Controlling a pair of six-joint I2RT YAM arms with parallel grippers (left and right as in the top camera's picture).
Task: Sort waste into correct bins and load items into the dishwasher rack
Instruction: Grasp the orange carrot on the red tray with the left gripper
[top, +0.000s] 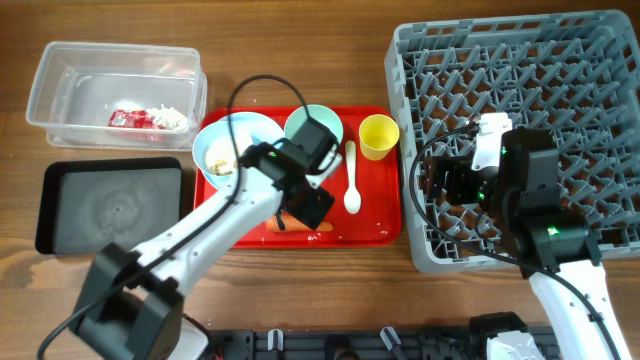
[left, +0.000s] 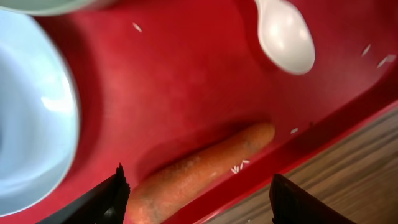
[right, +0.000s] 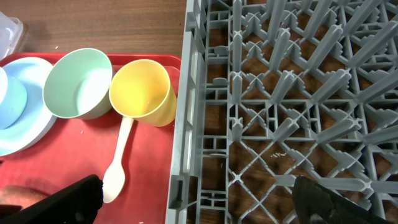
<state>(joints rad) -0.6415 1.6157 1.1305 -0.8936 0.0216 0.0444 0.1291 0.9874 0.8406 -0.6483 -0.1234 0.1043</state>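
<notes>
The wooden counter carries a red tray and a grey rack. The left fingers stand wide apart and empty above the carrot, whose thick end is cut off. The right fingers are also wide apart and empty.

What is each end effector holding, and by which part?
Nothing. The left end effector is open above the carrot, not closed on it; the right end effector is open, empty, over the dishwasher rack.

one carrot, one spoon, one yellow cup, one mint-green bowl, one light blue bowl, one plate, one red tray, one clear tub, one black tray, one rack.
</notes>
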